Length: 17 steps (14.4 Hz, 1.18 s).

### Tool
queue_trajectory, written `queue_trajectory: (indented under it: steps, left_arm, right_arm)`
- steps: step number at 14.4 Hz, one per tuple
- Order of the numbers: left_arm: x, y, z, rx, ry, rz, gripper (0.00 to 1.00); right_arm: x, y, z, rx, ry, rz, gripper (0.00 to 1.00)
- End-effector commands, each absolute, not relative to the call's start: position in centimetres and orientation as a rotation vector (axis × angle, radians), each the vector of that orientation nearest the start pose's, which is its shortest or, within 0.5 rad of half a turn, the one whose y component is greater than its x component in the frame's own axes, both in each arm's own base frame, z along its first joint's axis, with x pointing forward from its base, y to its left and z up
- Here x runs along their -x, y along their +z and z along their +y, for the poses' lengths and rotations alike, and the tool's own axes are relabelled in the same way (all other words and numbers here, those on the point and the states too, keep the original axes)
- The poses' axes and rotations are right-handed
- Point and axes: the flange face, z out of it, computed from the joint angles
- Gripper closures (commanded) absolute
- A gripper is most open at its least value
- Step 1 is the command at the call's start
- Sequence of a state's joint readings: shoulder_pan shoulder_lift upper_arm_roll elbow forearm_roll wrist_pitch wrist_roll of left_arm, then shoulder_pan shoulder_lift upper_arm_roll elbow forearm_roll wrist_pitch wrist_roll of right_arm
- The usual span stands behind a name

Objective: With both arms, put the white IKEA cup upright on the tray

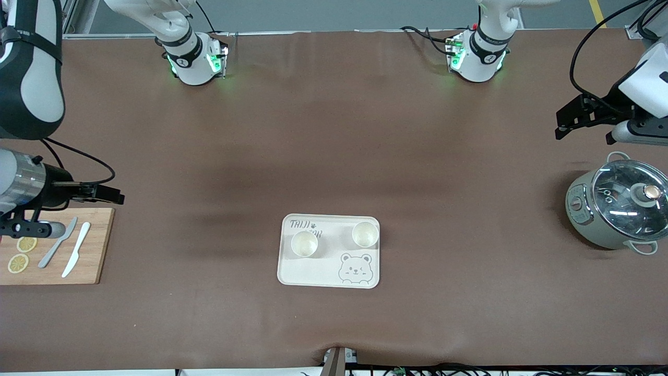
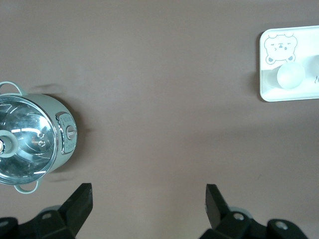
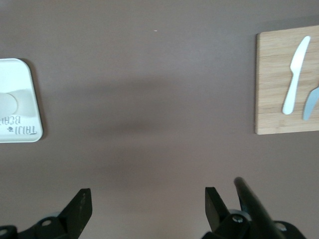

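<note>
Two white cups stand upright on the cream-white tray point(image 1: 329, 271): one cup point(image 1: 304, 243) toward the right arm's end, beside the "TAIJI BEAR" lettering, and a second cup point(image 1: 365, 234) toward the left arm's end, above the drawn bear face. The cups stand apart and do not touch. The tray lies flat at mid-table, toward the front camera.

One wooden cutting board point(image 1: 78, 261) lies at the right arm's end of the table. It carries two knives, one grey point(image 1: 57, 243) and one white point(image 1: 76, 256), plus two lemon slices point(image 1: 22, 254). One lidded electric pot point(image 1: 618, 206) with a glass lid stands at the left arm's end.

The left gripper point(image 2: 148, 199) hangs over bare table near the pot, fingers spread and empty. The right gripper point(image 3: 148, 201) hangs over bare table next to the cutting board, fingers likewise spread and empty. Both are well apart from the tray.

A brown mat point(image 1: 334, 130) covers the table; grey floor with one yellow line shows past its top edge.
</note>
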State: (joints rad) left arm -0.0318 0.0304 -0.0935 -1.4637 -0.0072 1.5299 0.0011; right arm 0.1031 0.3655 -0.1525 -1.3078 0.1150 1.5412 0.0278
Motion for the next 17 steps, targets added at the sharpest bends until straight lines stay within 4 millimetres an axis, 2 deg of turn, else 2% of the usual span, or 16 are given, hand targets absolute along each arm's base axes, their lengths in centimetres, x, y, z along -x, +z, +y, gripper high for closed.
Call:
queue_trajectory:
  steps: [1, 3, 6, 13, 17]
  left_arm:
    - [-55.8, 66.0, -6.8, 3.145, -0.079, 0.223, 0.0]
    - [-55.8, 66.0, -6.6, 3.139, -0.077, 0.219, 0.0]
    - [-55.7, 66.1, -6.4, 3.123, -0.073, 0.219, 0.0]
    - [-55.3, 65.7, -6.0, 3.081, -0.014, 0.272, 0.0]
    - [-55.3, 65.7, -6.0, 3.079, -0.012, 0.272, 0.0]
  right_arm:
    - [-64.5, 54.2, -1.9, 3.094, 0.185, 0.067, 0.0]
    - [-64.4, 54.2, -3.5, 3.096, 0.184, 0.029, 0.0]
    - [-64.4, 54.1, -5.0, 3.106, 0.185, 0.013, 0.0]
    - [-64.4, 54.2, -5.1, 3.13, 0.173, 0.022, 0.0]
    - [-64.5, 56.4, -5.0, 3.136, 0.037, 0.06, 0.0]
